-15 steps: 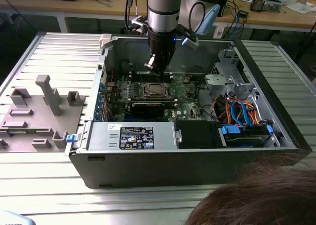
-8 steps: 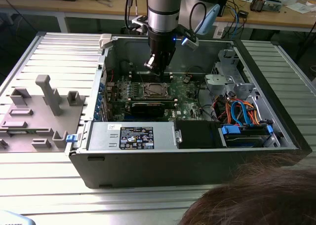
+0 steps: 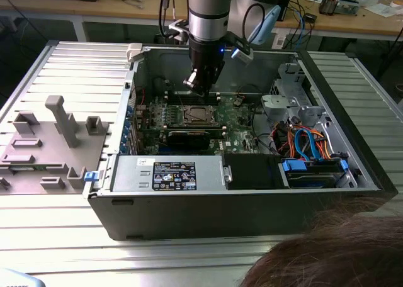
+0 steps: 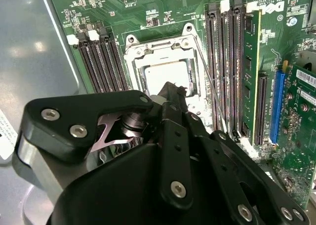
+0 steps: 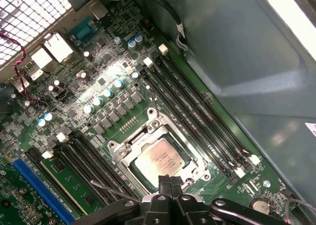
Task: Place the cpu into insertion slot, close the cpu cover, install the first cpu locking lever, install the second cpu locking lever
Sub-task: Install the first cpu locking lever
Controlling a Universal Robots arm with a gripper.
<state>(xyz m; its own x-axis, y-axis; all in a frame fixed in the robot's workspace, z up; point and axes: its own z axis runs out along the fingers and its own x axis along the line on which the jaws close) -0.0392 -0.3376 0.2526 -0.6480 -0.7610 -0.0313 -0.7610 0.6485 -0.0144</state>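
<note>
Start at the exterior view's left. Well to that side of the cpu socket (image 3: 198,115), outside the computer case (image 3: 189,214), find a grey fixture tray (image 3: 56,136). Nearer the camera than the socket, note the power supply (image 3: 126,174). Straight above the socket, find the gripper (image 3: 200,80) hanging close over it. To the exterior view's right of the socket, note the drive cage (image 3: 293,101) and its orange and blue cables (image 3: 305,142), then a person's hair (image 3: 340,252) nearest the camera.

Go to the first wrist view for the socket's detail. See the cpu (image 5: 160,158) lying flat inside the socket, dull metal top showing through the window of the cpu cover (image 5: 131,147), apparently folded down over it. Read the fingers (image 5: 163,185) as pressed together with nothing visible between them, tips just beside the socket's edge.

Go to the second wrist view for the wire lever (image 4: 210,82) running along one side of the socket, apparently unlatched, with a green memory stick (image 4: 252,77) beyond it.

Judging from all this, probably working on the first locking lever. To do it well:
- Press with the closed tips on the lever's handle end, never on the cover or the cpu.
- Keep the push low and steady.
- Steer the wire sideways under its hook.
- Keep clear of the memory slots (image 5: 197,111) flanking the socket.
</note>
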